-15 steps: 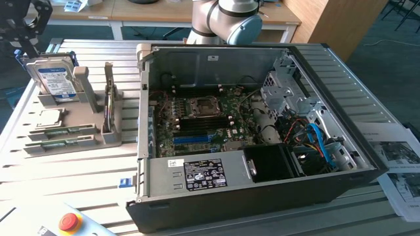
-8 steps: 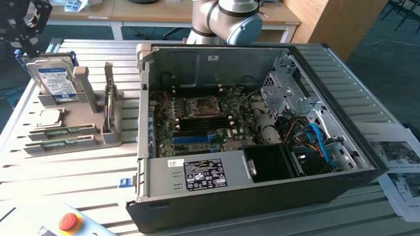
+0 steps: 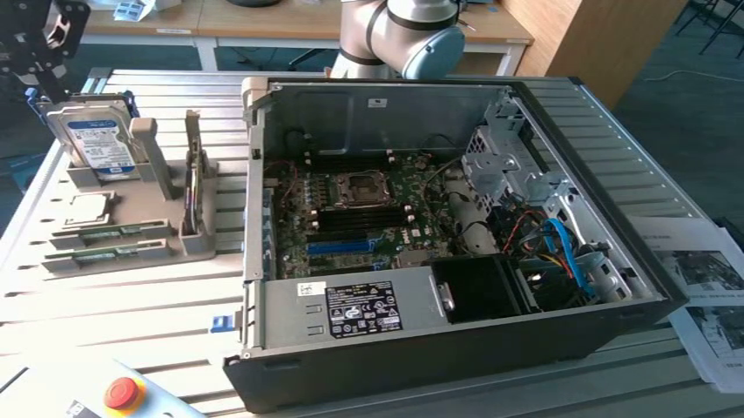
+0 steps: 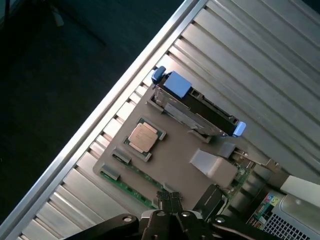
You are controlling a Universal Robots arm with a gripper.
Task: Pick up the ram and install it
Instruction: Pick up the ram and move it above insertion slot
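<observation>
The ram [image 3: 107, 232] is a thin green stick lying flat in a slot of the grey parts holder [image 3: 174, 222], left of the open computer case [image 3: 465, 226]. A second green stick [image 3: 103, 256] lies in the slot beside it. In the wrist view one ram stick [image 4: 127, 186] shows as a green strip along the holder's edge. My gripper [image 3: 42, 61] hangs high above the parts holder at the table's left. Its black fingertips [image 4: 170, 200] are pressed together with nothing between them, well above the ram.
The holder also carries a silver hard drive [image 3: 99, 144] standing on edge, a square processor [image 3: 87, 209] and an upright board [image 3: 193, 178]. Inside the case lie the motherboard [image 3: 361, 218] and power supply [image 3: 348, 309]. A red stop button [image 3: 122, 394] sits at the near left.
</observation>
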